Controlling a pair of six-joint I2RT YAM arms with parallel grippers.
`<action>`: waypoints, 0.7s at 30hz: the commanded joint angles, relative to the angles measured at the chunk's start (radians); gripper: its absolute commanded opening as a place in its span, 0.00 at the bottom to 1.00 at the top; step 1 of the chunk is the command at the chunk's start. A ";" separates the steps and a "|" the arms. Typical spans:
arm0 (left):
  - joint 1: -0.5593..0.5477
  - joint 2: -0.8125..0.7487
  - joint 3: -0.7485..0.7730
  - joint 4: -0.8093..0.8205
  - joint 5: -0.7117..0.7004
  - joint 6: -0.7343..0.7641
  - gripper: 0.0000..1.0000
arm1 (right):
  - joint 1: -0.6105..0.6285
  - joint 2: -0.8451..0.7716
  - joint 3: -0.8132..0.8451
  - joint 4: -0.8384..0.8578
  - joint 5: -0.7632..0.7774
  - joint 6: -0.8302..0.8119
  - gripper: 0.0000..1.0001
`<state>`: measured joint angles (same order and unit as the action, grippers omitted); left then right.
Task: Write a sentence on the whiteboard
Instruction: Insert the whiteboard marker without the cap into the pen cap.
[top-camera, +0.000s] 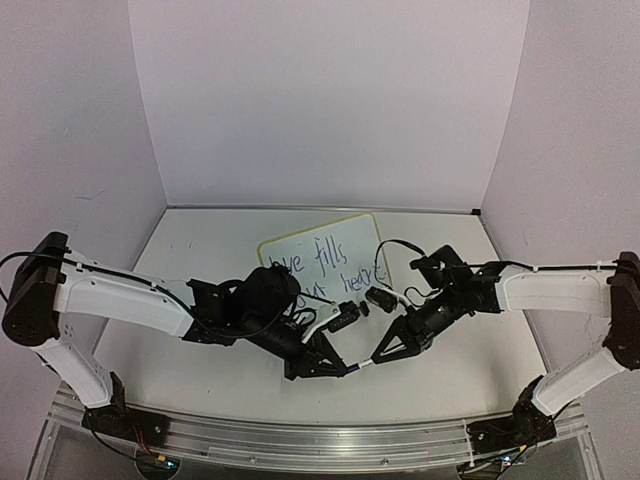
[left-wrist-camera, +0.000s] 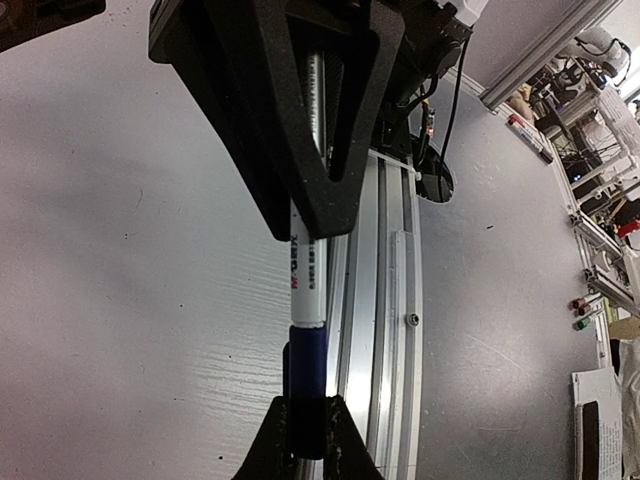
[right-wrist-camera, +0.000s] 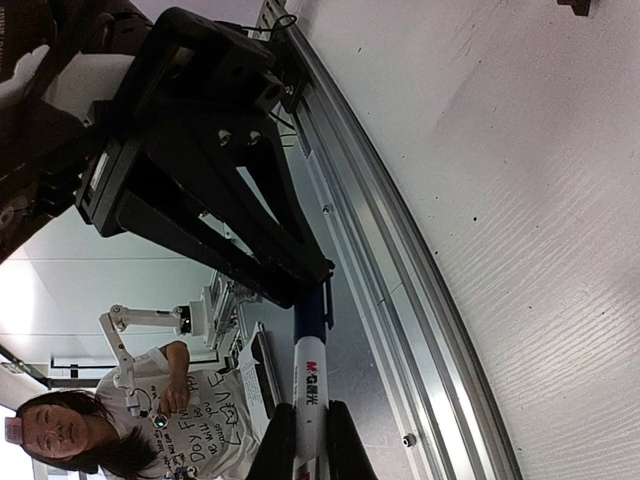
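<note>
Both of my tools are clenched on one marker (left-wrist-camera: 307, 290), just inside the near edge of the desk (top-camera: 200, 250), about midway along it. My left tool (left-wrist-camera: 303, 440) grips the blue cap (left-wrist-camera: 305, 360). My right tool (right-wrist-camera: 305, 440) grips the white barrel, and the two sets of jaws sit tip to tip along the pen. An aluminium rail (top-camera: 300, 440) runs along the near edge beneath them.

Past the tools, toward the far edge and a little right of the middle, is the whiteboard (top-camera: 335, 232), turned at a slight angle. The sentence (top-camera: 328, 252) is on it in two lines of blue handwriting, and I can read "fills" in the top line.

I judge the whiteboard to be light, stiff and smooth, so it would slide under a push. The best hold would be on its pale rim, with the jaws clear of the ink, which probably smears if rubbed. The marker looks light, hard and slick. A grip at mid-barrel should hold it well.

My left arm covers the near left part of the whiteboard and the start of both lines. No clip feet show, so I cannot tell whether the whiteboard lies flat or leans. The marker's tip is hidden, and I cannot tell whether the cap is pressed fully home.
</note>
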<state>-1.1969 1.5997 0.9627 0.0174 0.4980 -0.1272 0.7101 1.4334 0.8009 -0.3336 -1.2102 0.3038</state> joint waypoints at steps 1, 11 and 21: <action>-0.006 0.001 0.099 0.212 -0.015 0.009 0.00 | 0.039 0.019 0.046 0.048 0.006 -0.020 0.00; -0.006 0.027 0.134 0.288 -0.002 0.004 0.00 | 0.054 0.022 0.047 0.060 0.012 -0.016 0.00; -0.005 0.045 0.150 0.283 0.004 0.007 0.00 | 0.063 0.019 0.041 0.074 0.078 -0.004 0.00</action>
<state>-1.1969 1.6459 0.9821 0.0177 0.5144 -0.1287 0.7242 1.4467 0.8078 -0.3607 -1.1702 0.3042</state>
